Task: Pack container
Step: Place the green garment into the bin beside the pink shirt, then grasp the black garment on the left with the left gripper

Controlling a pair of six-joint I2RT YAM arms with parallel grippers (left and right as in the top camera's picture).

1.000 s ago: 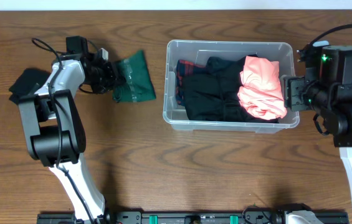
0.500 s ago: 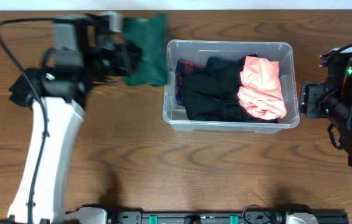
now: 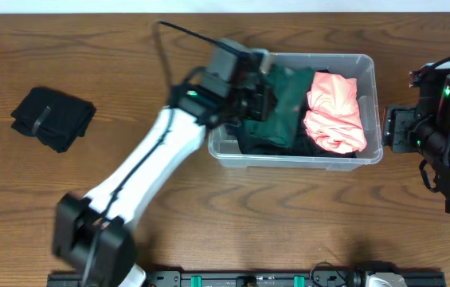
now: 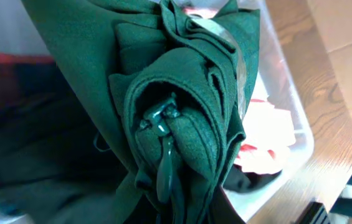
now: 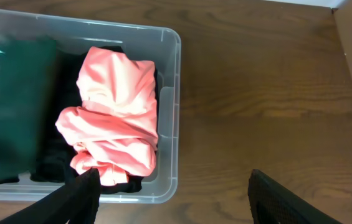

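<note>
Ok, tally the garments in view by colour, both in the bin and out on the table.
Green: 1, the green garment over the container
Coral pink: 1, the coral-pink garment in the container
Black: 2, the black garment in the container and the folded black garment on the table
Red-and-navy plaid: 1, the plaid garment in the container
Total: 5

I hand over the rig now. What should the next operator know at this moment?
Left gripper: shut on the dark green cloth garment, bunched over the left half of the clear rectangular plastic container.
Right gripper: open, empty, beside the container's right end.
Already inside: crumpled coral-pink garment at the right, black clothes beneath.
Left to do: release the green garment, then probably fetch the folded black garment on the wooden table, far left.
</note>
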